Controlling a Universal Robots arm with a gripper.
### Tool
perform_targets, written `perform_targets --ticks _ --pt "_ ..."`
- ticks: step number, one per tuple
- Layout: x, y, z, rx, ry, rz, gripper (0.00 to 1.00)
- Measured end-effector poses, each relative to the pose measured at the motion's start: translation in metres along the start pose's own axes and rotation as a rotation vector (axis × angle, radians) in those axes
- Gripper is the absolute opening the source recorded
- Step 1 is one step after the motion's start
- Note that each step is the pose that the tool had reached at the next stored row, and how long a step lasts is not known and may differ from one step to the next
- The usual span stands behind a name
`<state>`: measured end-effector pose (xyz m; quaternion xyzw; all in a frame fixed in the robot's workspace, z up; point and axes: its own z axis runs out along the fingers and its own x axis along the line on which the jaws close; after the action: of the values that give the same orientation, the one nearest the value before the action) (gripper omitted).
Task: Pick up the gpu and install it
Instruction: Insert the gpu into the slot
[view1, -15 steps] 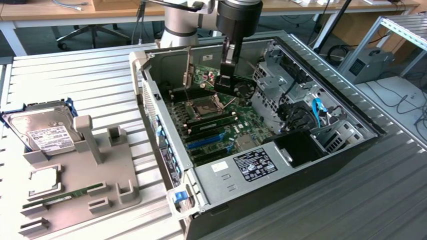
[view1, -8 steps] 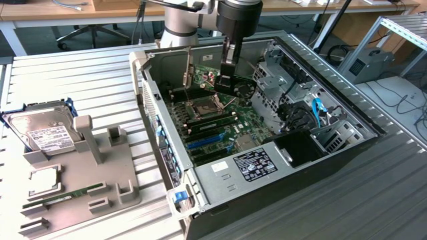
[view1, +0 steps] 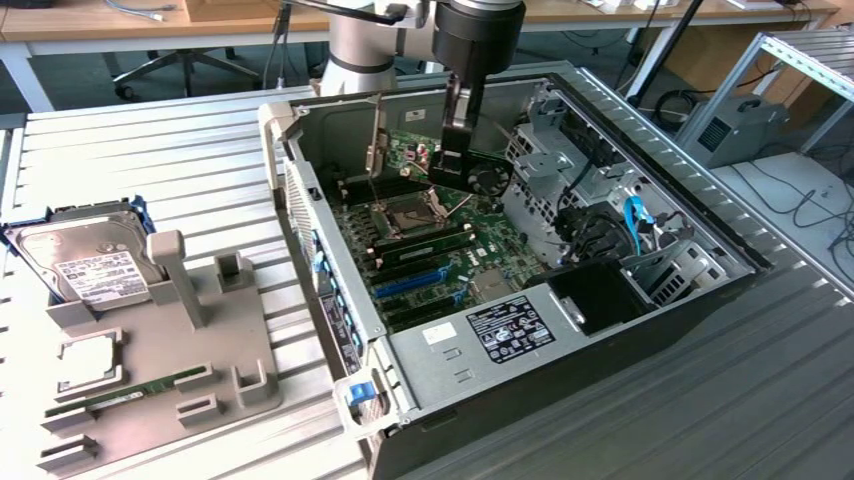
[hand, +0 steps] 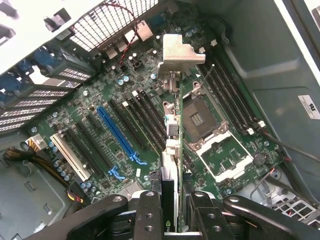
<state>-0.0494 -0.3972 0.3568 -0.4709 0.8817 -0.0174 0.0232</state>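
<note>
**Op:** Across the ribbed grey desk (view1: 160, 150) I see the open computer case (view1: 694, 300) lying on its side, taking up most of the exterior view's right. My arm (view1: 367, 40) comes down into it from the far edge.

**Desk:** What's inside the case?

**Op:** I have the green motherboard (hand: 75, 115) on the case floor, a drive cage (view1: 554, 160) along the exterior view's right wall, and a black power supply (view1: 594, 295) with a labelled grey cover (view1: 514, 325) at the near end. On the board I can make out the bare CPU socket (hand: 202, 117), a blue expansion slot (hand: 117, 132), a white slot (hand: 70, 157) and several black ones beside them.

**Desk:** And outside the case?

**Op:** On the exterior view's left sits a grey fixture tray (view1: 200, 370). A silver hard drive (view1: 87, 265) leans at its far end, and a narrow green RAM stick (view1: 134, 390) lies in a groove nearer me.

**Desk:** Where's the gpu?

**Op:** I'm holding it. The gripper (hand: 172, 210) is clamped on the gpu (hand: 172, 135), one finger on each face. The card hangs edge-on above the motherboard, in the far half of the case, with its silver bracket (hand: 180, 52) at the end away from the gripper. From the wrist view it lines up between the black slots and the CPU socket. I can't tell whether its lower edge touches the board.
</note>
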Motion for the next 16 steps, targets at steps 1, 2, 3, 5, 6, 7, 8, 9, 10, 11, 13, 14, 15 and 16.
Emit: perform_targets --ticks 1,2,3,5,6,7,8,9,10,11,13,14,15,16 --pt "0.0000 0.0000 0.0000 0.0000 0.0000 -0.001 0.26" --pt "0.0000 0.0000 0.0000 0.0000 0.0000 -0.003 0.26" --pt "0.0000 0.0000 0.0000 0.0000 0.0000 -0.005 0.26" --pt "0.0000 0.0000 0.0000 0.0001 0.0000 -0.008 0.26" --pt "0.0000 0.0001 0.0000 0.0001 0.0000 -0.010 0.26" --pt "0.0000 0.0001 0.0000 0.0001 0.0000 -0.012 0.26" --pt "0.0000 0.0000 0.0000 0.0001 -0.0002 -0.018 0.26" --pt "0.0000 0.0000 0.0000 0.0001 -0.0002 -0.021 0.26" --pt "0.0000 0.0000 0.0000 0.0001 -0.0003 -0.025 0.26" --pt "0.0000 0.0000 0.0000 0.0001 -0.0003 -0.030 0.26" --pt "0.0000 0.0000 0.0000 0.0001 -0.0006 -0.039 0.26" --pt "0.0000 0.0000 0.0000 0.0000 -0.0008 -0.042 0.26" --pt "0.0000 0.0000 0.0000 -0.0001 -0.0009 -0.045 0.26" --pt "0.0000 0.0000 0.0000 -0.0001 -0.0009 -0.048 0.26"
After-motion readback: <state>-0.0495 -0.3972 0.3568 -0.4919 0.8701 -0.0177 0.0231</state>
